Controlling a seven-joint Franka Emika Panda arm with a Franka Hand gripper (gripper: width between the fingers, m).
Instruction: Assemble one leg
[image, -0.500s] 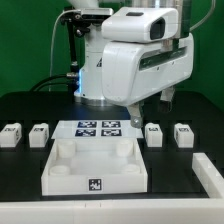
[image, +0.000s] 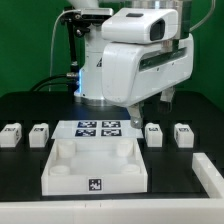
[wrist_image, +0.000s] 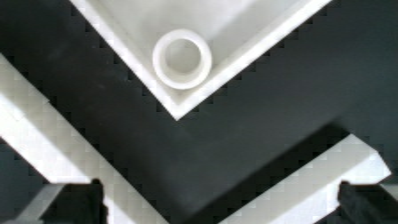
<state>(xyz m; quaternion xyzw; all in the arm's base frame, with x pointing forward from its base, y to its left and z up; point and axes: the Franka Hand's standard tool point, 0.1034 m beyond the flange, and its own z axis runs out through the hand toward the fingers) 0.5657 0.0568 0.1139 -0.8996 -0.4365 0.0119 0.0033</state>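
Nothing has visibly moved since half a second ago: the arm (image: 140, 55), every leg and the panel sit where they did, and I can find no difference between the two exterior views.

Four legs stand on the black table (image: 25, 190), all small white blocks alike, each with a black-and-white marker on the face that shows. Taking the large white square panel (image: 60, 172) as the clock's centre in the exterior view, the first leg (image: 10, 135) and second leg (image: 39, 133) lie side by side toward 10 o'clock. The third leg (image: 153, 133) and fourth leg (image: 183, 133) lie side by side toward 2 o'clock. All four are apart from the panel and from each other, and none is held. The marker board (image: 97, 128) lies flat at the panel's 12 o'clock, between the two pairs.

The arm's white housing hangs above the marker board and hides most of the gripper in the exterior view. In the wrist view the gripper (wrist_image: 210, 203) is released, its two dark fingertips (wrist_image: 57, 203) spread wide with dark table and parts of a white frame between them. Beyond them, one corner of the panel points toward the camera, with a round socket (wrist_image: 182, 57) set in it.
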